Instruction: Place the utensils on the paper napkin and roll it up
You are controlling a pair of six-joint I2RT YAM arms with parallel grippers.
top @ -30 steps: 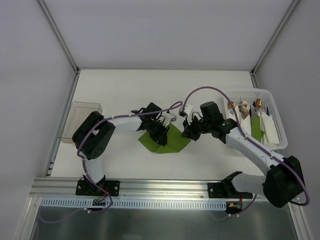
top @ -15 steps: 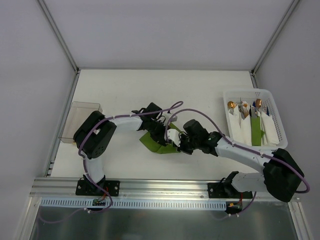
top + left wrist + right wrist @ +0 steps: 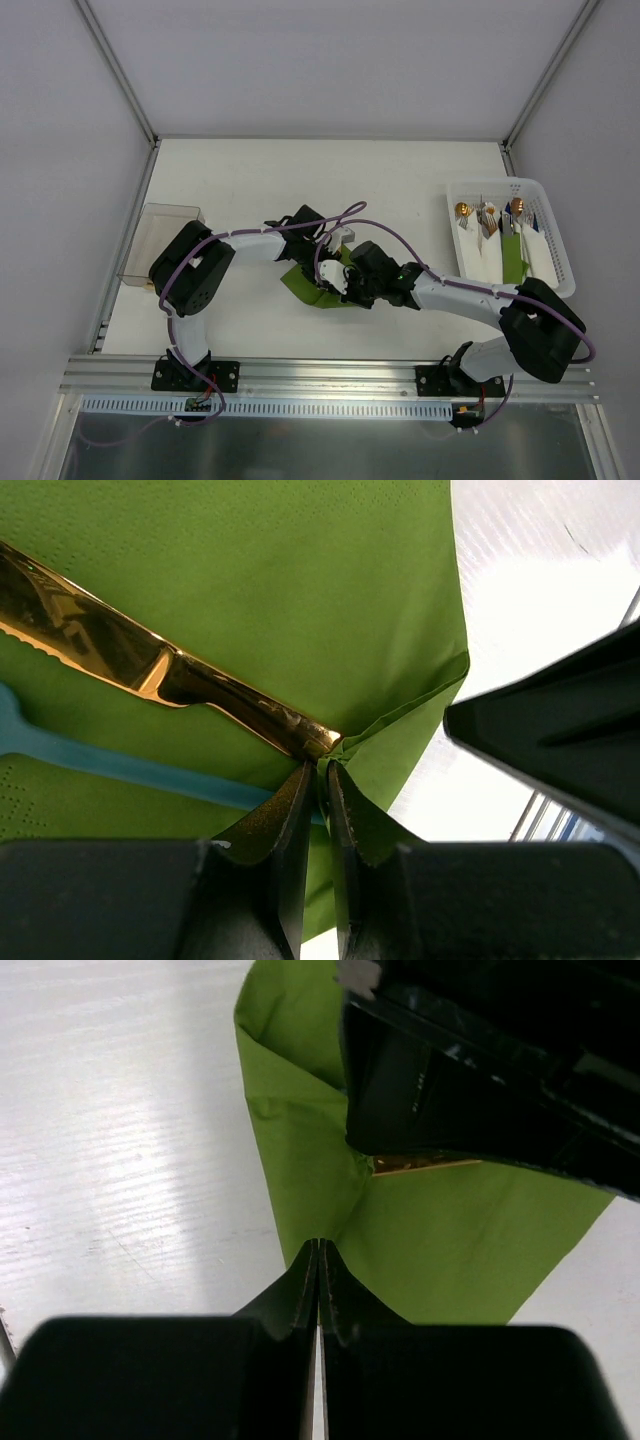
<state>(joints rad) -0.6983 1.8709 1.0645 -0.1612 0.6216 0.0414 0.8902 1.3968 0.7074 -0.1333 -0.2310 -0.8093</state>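
Observation:
The olive-green paper napkin (image 3: 300, 284) lies mid-table, mostly hidden under both grippers. In the left wrist view the napkin (image 3: 300, 580) carries a golden knife (image 3: 120, 655) and a slim light-blue piece (image 3: 100, 765). My left gripper (image 3: 322, 262) (image 3: 325, 772) is shut on a raised fold of the napkin's edge, next to the knife's end. My right gripper (image 3: 340, 283) (image 3: 318, 1250) is shut, with its tips against the napkin (image 3: 450, 1250) at its near edge. No paper shows between its fingers. A sliver of the knife (image 3: 425, 1165) shows under the left gripper's black body.
A white basket (image 3: 562, 286) at the right holds more cutlery, white sheets and a green napkin. A clear container (image 3: 160, 235) stands at the left edge. Grey walls close in the table on three sides.
My right arm has swung left from beside the basket to the napkin, and its gripper now meets the left gripper there. The left gripper has stayed on the napkin.

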